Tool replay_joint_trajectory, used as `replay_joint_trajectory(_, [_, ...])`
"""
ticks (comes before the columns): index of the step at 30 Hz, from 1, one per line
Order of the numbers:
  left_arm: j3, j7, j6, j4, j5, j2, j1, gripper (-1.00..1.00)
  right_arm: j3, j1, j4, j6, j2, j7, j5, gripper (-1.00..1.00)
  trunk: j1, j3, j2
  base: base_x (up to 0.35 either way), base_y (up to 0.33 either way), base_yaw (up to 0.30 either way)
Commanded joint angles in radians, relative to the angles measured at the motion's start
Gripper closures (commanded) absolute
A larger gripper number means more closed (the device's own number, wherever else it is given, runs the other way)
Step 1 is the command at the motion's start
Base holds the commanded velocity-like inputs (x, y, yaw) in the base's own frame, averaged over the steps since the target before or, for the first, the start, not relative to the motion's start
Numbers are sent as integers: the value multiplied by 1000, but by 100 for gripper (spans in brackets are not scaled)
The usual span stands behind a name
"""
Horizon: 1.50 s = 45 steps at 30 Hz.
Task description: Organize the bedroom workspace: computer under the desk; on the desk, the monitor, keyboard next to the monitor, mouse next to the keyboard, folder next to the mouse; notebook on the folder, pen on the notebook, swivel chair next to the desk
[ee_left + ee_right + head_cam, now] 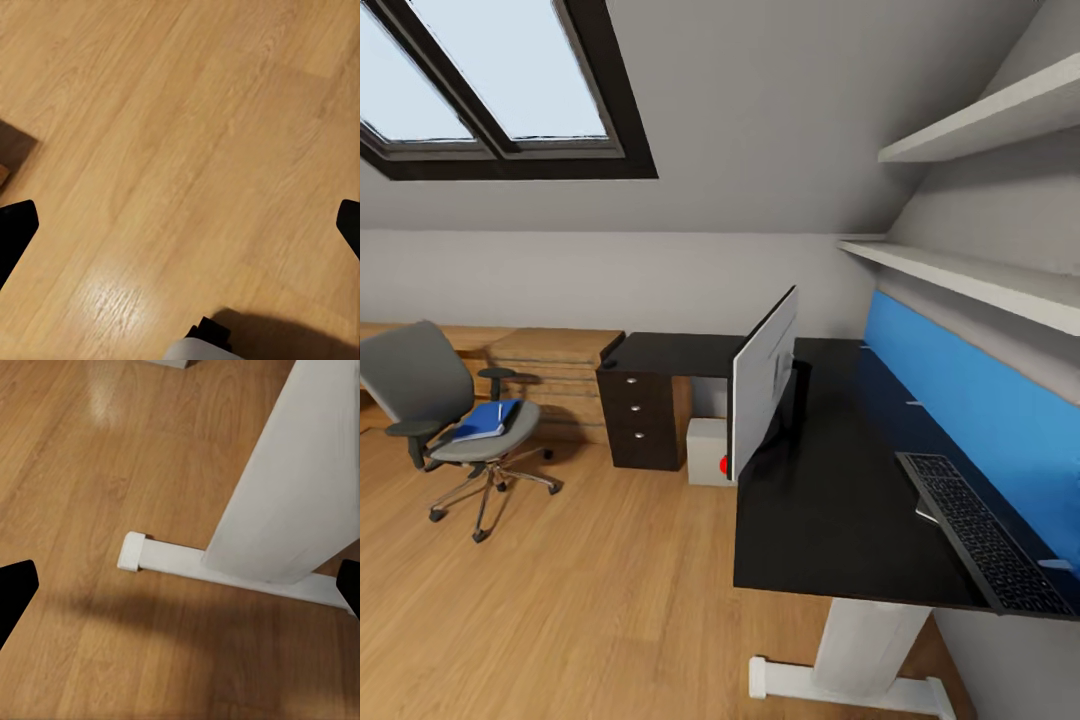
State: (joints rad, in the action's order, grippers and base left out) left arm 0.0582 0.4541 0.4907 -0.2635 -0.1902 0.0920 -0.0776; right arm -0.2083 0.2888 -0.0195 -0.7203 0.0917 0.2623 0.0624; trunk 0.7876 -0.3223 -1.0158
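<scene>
While the head camera looks across an attic bedroom, a black desk fills the scene from about 3 o'clock to 5 o'clock, standing on a white leg with a white foot bar. A monitor stands on the desk near its 9 o'clock edge, turned edge-on so that its pale back faces the wall. A dark keyboard lies on the desk at about 4 o'clock, well apart from the monitor and close to the blue panel along the wall. Under the desk, at the centre of the view, sits a pale grey computer case with a red spot on its face, just beside a dark drawer unit.

At 9 o'clock a grey swivel chair stands on the wooden floor, well apart from the desk. A blue folder lies on its seat. Behind the chair runs a low wooden bench. A skylight sits at 11 o'clock, and two white shelves run along the wall at 2 o'clock.

In the left wrist view, the left gripper hangs over bare floor, its dark fingertips at opposite edges of the frame, spread wide with nothing between them. In the right wrist view, the right gripper is likewise spread wide and empty, above the floor beside the desk's leg and foot bar.
</scene>
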Motion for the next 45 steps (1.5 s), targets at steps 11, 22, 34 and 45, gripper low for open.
replay_joint_trajectory(11, [6, 5, 4, 0, -8, -1, -1, -100, -4, 1, -2, -2, 0, 11, 7, -100, -42, 33, 77, -1, -3, -2])
replay_joint_trajectory(22, [5, 3, 3, 1, -8, -2, -1, -100, -3, 1, -2, -2, -3, 10, 7, -100, -54, 43, 98, 0, 0, -172])
replay_joint_trajectory(34, [5, 3, 3, 1, -8, -3, -1, -100, -3, 1, -2, -2, -1, 11, 6, -100, -54, 43, 98, 0, -145, -132])
replay_joint_trajectory(45, [93, 7, -42, -313, 42, 6, -1, -100, 2, 1, 165, 1, -7, 26, 0, -100, -54, 43, 98, 0, -121, -1])
